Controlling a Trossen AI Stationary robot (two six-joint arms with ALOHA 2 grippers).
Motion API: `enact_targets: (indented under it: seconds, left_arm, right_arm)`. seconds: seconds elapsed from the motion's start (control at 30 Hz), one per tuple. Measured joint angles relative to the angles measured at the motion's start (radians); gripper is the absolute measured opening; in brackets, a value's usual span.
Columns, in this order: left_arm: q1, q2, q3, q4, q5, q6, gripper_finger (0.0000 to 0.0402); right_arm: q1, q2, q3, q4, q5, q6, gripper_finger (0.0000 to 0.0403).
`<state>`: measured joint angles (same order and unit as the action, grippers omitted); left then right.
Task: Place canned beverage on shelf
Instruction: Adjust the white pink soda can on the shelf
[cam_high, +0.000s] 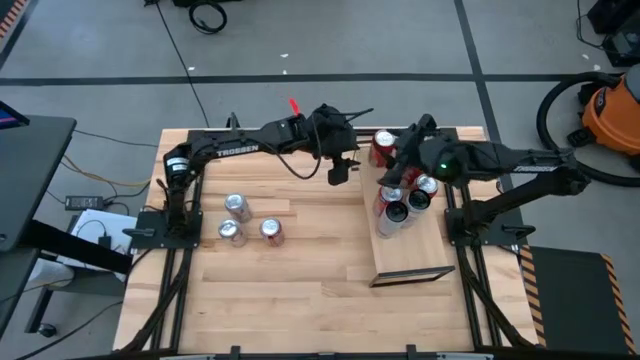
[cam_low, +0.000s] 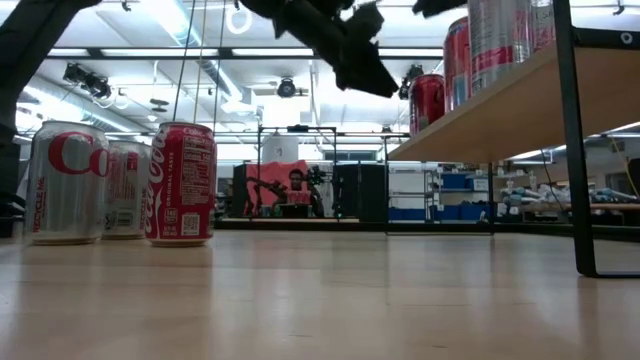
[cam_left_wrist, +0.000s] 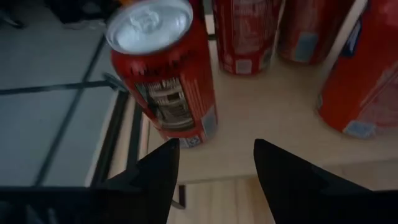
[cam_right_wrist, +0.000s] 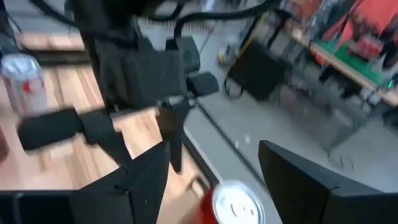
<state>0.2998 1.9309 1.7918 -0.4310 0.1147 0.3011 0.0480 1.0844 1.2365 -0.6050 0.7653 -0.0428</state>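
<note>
The shelf (cam_high: 412, 250) is a light-wood board raised on black legs at the table's right; it also shows in the low view (cam_low: 500, 110). Several red and silver cans stand on its far half (cam_high: 405, 200). One red can (cam_high: 384, 148) stands upright at its far left corner and shows at the upper left of the left wrist view (cam_left_wrist: 165, 74). My left gripper (cam_high: 340, 172) is open and empty (cam_left_wrist: 214, 162), just left of that can. My right gripper (cam_high: 400, 165) is open above it (cam_right_wrist: 214, 168); the can's silver top (cam_right_wrist: 237, 202) shows below, between the fingers.
Three more cans (cam_high: 245, 222) stand upright on the plank tabletop at the left and show in the low view (cam_low: 120, 182). The near half of the shelf is bare. The two arms are close together at the shelf's far end; my left gripper shows in the right wrist view (cam_right_wrist: 168, 118).
</note>
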Motion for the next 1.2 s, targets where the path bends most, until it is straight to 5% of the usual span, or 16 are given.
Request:
enact_targets:
  seconds: [0.2, 0.67, 0.87, 1.2]
  left_arm:
    - [-0.055, -0.074, 0.001, -0.026, -0.069, -0.025, 0.0217]
    - [-0.157, -0.106, -0.009, -0.041, -0.135, -0.11, 0.0217]
    - [-0.26, -0.145, -0.27, 0.249, -0.27, -0.159, 0.0217]
    - [-0.318, -0.345, -0.519, 0.339, -0.328, -0.321, 0.0217]
  right_arm:
    - [0.057, -0.05, -0.06, 0.159, 0.039, -0.088, 0.0256]
    - [0.195, -0.072, -0.068, 0.14, 0.044, -0.062, 0.0256]
    - [0.26, -0.077, -0.118, 0.186, 0.056, -0.045, 0.0256]
    - [0.327, -0.09, -0.244, 0.385, 0.061, -0.081, 0.0256]
